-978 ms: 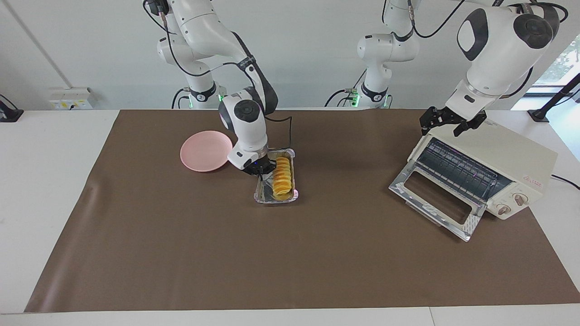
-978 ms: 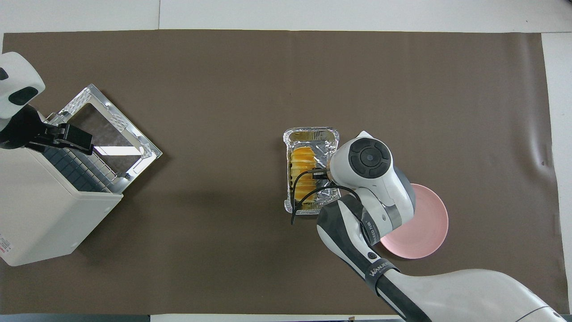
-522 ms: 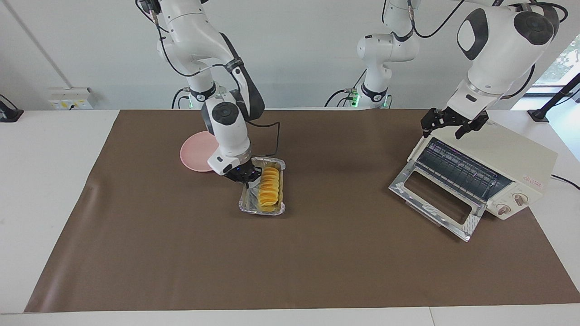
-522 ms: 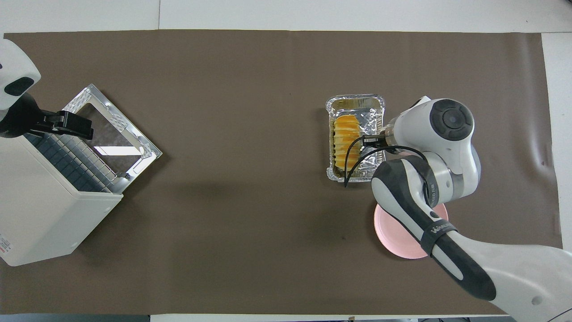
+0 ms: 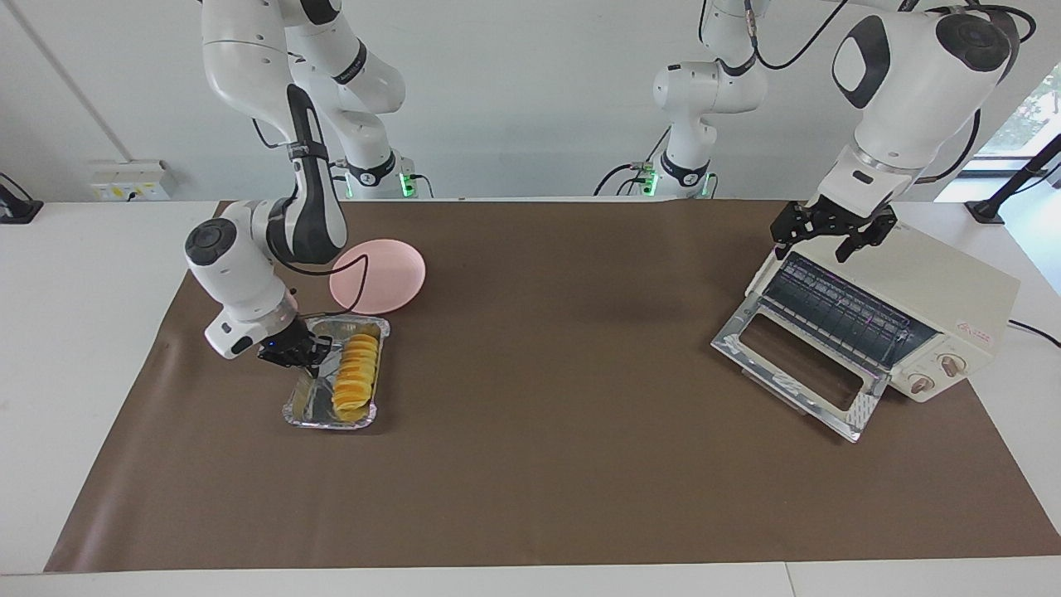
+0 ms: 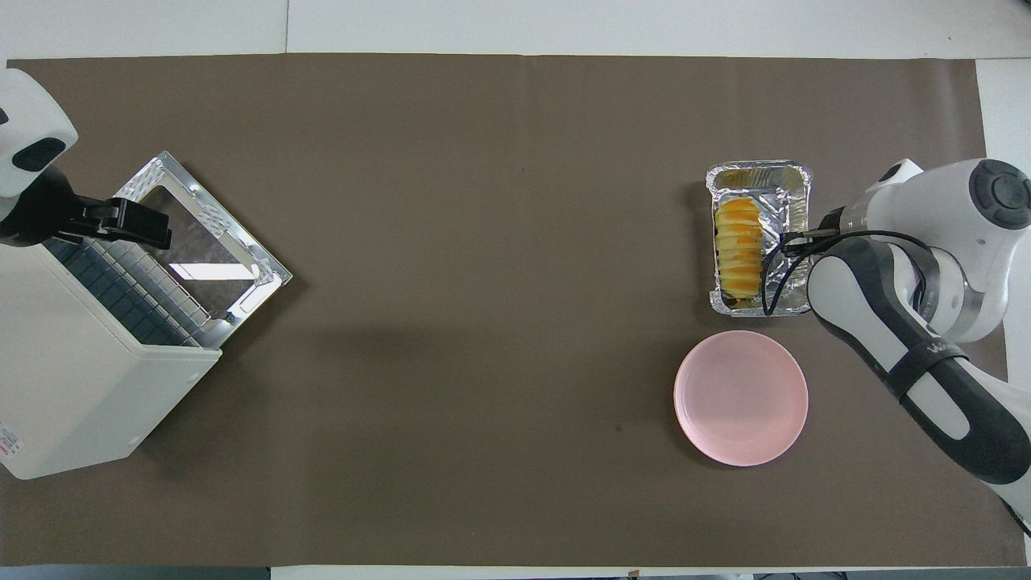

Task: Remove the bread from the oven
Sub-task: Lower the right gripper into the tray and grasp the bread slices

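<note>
A: Where is the ridged golden-yellow bread loaf?

B: In the crinkled silver foil tray beside the round pink plate; right end effector clenched on the tray's rim; left end effector released, over the open cream-white toaster oven.

White wall, window, brown tbl mat

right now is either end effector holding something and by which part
The right end effector is shut on the long side rim of the foil tray, which carries the bread. The left end effector, open over the oven, holds nothing.
</note>
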Robot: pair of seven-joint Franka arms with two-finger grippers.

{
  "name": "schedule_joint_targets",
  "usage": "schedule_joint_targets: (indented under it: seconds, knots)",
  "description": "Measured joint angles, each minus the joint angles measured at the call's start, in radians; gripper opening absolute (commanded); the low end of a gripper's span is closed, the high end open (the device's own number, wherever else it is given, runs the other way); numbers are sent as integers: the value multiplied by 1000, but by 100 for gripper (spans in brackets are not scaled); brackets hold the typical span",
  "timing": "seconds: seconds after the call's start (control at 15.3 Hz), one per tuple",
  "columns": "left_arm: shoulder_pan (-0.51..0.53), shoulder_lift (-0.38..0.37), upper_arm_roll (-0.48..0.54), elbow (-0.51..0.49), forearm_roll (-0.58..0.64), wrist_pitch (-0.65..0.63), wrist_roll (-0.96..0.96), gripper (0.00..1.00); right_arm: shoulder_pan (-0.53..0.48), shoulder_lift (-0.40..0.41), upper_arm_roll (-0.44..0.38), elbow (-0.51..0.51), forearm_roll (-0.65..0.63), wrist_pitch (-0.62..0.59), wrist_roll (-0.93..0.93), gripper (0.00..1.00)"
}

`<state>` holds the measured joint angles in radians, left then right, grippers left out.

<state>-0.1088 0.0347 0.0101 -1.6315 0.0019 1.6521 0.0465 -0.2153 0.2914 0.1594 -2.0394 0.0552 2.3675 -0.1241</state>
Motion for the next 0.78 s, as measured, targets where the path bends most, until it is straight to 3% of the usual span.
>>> schedule_joint_targets:
  seconds: [0.59, 0.65, 0.78]
  knots:
    - [9, 0, 4, 0, 0, 0, 0, 100, 66, 0, 18, 0, 58, -1, 1, 0]
    - [9, 0, 4, 0, 0, 0, 0, 100, 67, 0, 18, 0, 59, -1, 1, 22]
    - [9, 0, 4, 0, 0, 0, 0, 100, 66, 0, 17, 1, 59, -1, 1, 82]
